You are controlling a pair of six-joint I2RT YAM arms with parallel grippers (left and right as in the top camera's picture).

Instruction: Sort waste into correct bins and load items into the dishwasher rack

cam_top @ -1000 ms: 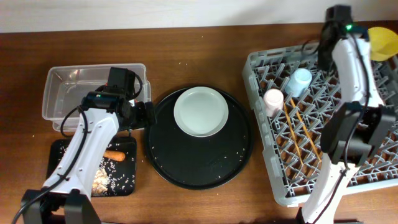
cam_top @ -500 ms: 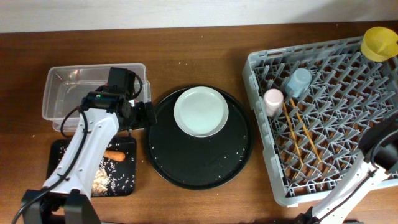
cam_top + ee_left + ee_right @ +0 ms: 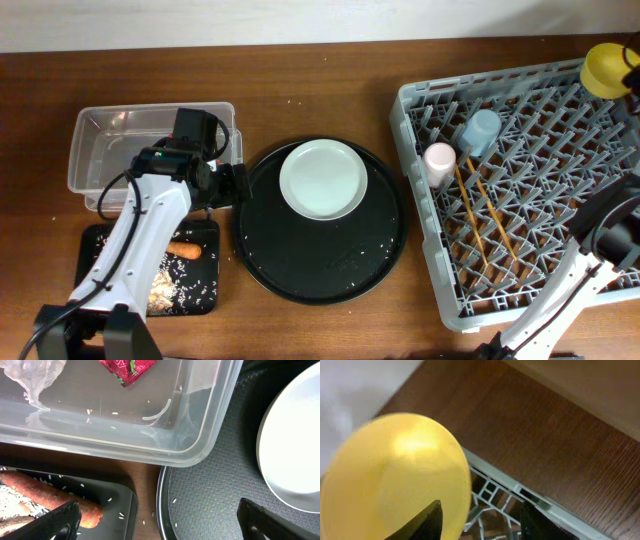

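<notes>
The yellow bowl (image 3: 395,475) (image 3: 604,68) hangs over the far right corner of the grey dishwasher rack (image 3: 520,200). My right gripper (image 3: 480,512) is open astride its rim, one finger over the yellow, the other apart from it over the rack edge. A pink cup (image 3: 440,160), a blue cup (image 3: 480,131) and two chopsticks (image 3: 480,215) lie in the rack. My left gripper (image 3: 165,522) (image 3: 228,186) is open and empty, between the black bin (image 3: 120,505) and the clear tub (image 3: 200,435). The tub holds a red wrapper (image 3: 127,369) and a tissue (image 3: 35,377). A carrot-like stick (image 3: 185,250) and crumbs lie in the black bin.
The pale plate (image 3: 322,180) rests on the large round black tray (image 3: 320,270) in the middle, with grains scattered on it. My right arm's lower links (image 3: 600,250) stand at the rack's near right side.
My right arm has swung off the rack's far right side, out of the overhead view. The yellow bowl has not moved. The left arm has not moved.
</notes>
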